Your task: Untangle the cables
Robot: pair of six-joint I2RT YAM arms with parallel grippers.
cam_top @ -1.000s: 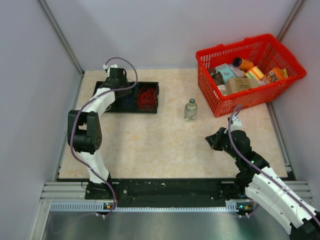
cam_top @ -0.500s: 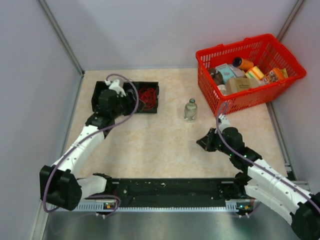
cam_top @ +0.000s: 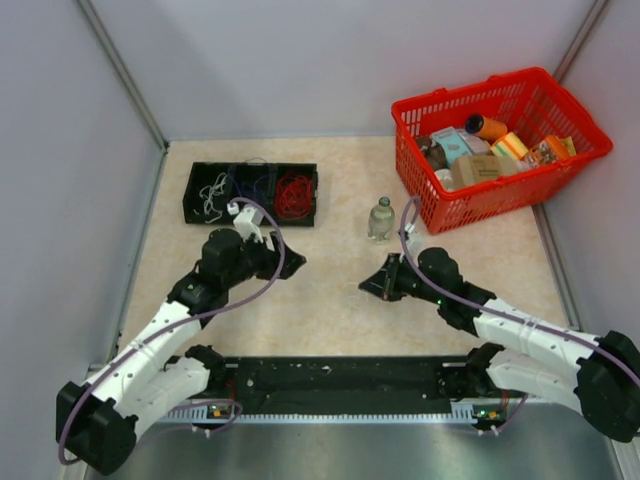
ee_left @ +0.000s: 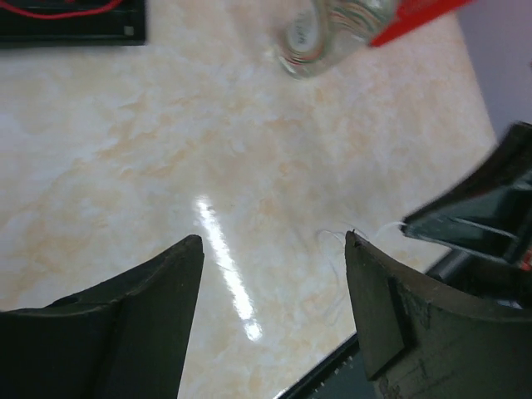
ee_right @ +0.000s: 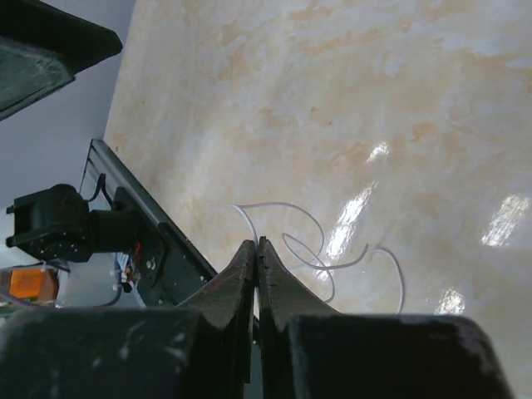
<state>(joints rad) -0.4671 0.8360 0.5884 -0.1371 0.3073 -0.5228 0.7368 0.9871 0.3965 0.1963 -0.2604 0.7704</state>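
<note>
A black tray at the back left holds a white cable, a dark blue-grey cable and a red cable, one per compartment. My right gripper is shut on the end of a loose thin white wire that loops in the air just past its tips. My left gripper is open and empty, hovering over the table mid-left, facing the right gripper. The wire shows faintly by the left gripper's right finger.
A small clear bottle stands upright in the table's middle back. A red basket full of packages sits at the back right. The black rail runs along the near edge. The tray's corner shows in the left wrist view.
My left arm has swung back from the tray toward the table's middle, uncovering the tray. My right gripper has moved left, staying shut.
</note>
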